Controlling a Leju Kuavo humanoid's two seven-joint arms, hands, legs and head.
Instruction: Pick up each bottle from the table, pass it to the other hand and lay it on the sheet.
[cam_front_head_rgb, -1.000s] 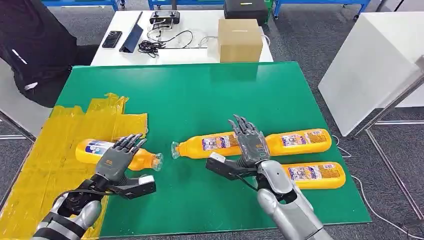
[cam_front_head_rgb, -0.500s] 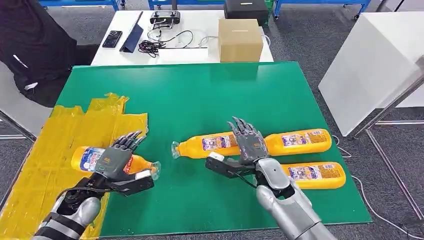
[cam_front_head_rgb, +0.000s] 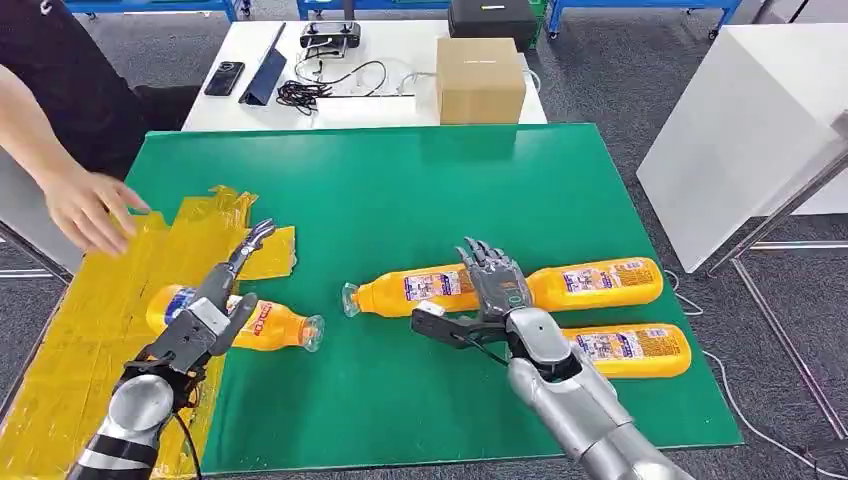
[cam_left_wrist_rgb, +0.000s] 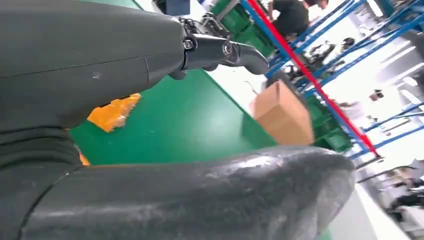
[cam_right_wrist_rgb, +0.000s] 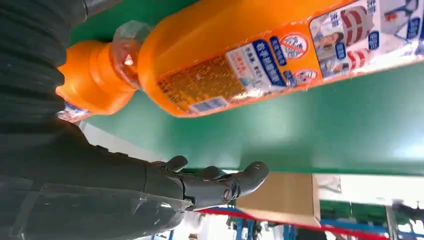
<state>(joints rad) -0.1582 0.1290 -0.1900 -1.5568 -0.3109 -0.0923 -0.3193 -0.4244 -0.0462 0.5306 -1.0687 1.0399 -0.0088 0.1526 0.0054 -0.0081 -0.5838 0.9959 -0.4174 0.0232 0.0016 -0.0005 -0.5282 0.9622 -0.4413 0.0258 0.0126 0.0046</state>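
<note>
Bright even overhead light, soft shadows; wrist views blurred, background overexposed

You see an orange bottle (cam_right_wrist_rgb: 260, 55) lying on the green table (cam_right_wrist_rgb: 310, 135), its printed label facing you. Your right hand (cam_right_wrist_rgb: 125, 185) is apart from the bottle with its dark fingers (cam_right_wrist_rgb: 225, 185) stretched out, holding nothing. A cardboard box (cam_right_wrist_rgb: 280, 200) stands beyond them.

Four orange bottles (cam_front_head_rgb: 235, 318) flat on green table (cam_front_head_rgb: 400, 190), one partly on yellow sheet (cam_front_head_rgb: 90, 310).
</note>
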